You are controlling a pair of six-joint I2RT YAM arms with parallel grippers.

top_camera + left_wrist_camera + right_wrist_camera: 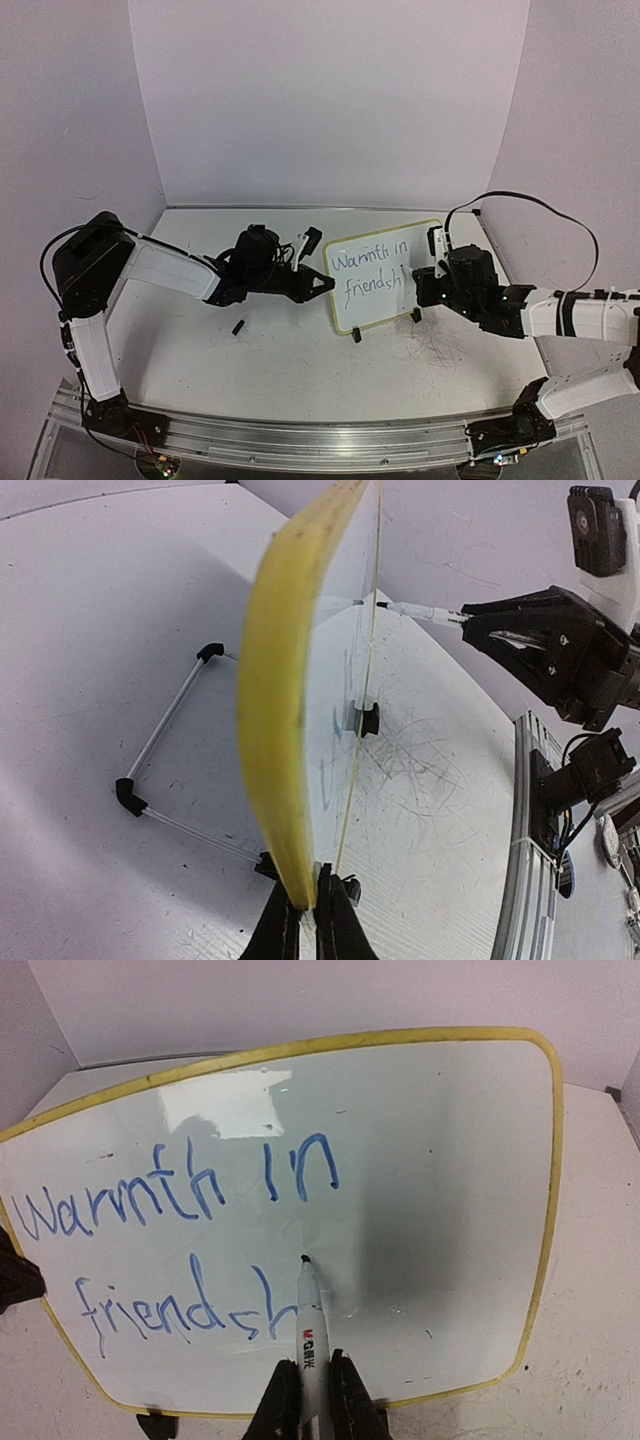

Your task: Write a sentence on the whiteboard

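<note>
Yellow-framed board (430, 1160) stands near upright on the table (300, 370), right of centre, between the two grippers, with two black clips (355, 335) on its lower edge and a wire stand (160, 730) behind it. Right gripper (310, 1385): fingers nearly closed, pinching a marker (310, 1325) by the barrel, tip forward. The tip sits at the board face just right of the last "h", slightly above the second line; the left wrist view shows it just short of the surface. Sentence (190, 1188) reads "Warmth in" on top and "friendsh" below, in blue strokes across the left and middle of the board, with the right part bare. Left gripper (310, 905): fingers pressed together on the board's side edge, clamping the frame between them, seen edge-on from its own camera. Left arm pose: shoulder link upright at the left side, then a long, low reach rightward across the table, with the wrist at the board's left edge. Right arm pose: upper link rises from the base at lower right, the elbow is folded out near the right wall, the forearm runs left and the wrist faces the front of the board. Grey scribbles (435, 350) mark the table in front of the board. Small black piece (239, 327) lies on the table below the left wrist, apart from the board; can't tell what it is.
</note>
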